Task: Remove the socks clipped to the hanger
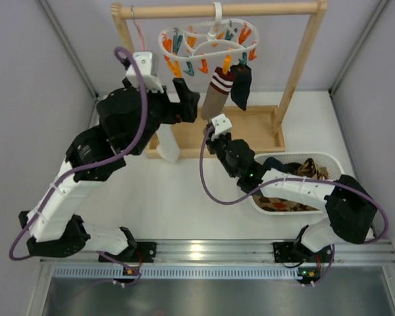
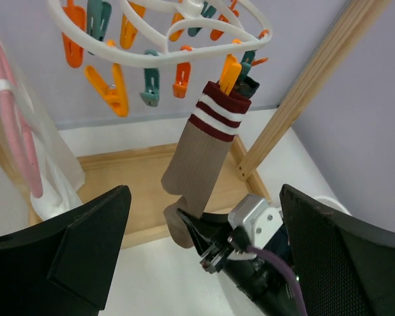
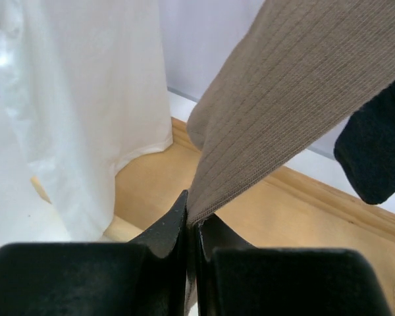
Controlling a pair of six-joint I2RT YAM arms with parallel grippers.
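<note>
Nearest, a white slotted plastic basket (image 1: 334, 160) on the counter (image 1: 171, 197) holds brown patterned socks (image 1: 296, 197). Beyond it, the right claw (image 3: 192, 227) is pressed together on the toe of a taupe-brown ribbed sock with a striped cuff (image 2: 201, 148), which hangs clipped to the white oval peg hanger (image 2: 151, 58) beside a dark sock (image 1: 241, 89). The left claw (image 1: 184, 99) is spread wide, facing that sock

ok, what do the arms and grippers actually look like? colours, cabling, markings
Both match: black joint housings, white link segments. The left arm and right arm each carry a looping purple cable running to a white camera block at the wrist. The left gripper and right gripper have matte black, wedge-shaped fingers. No sleeves or readable markings; a small green light shows on the right arm.
</note>
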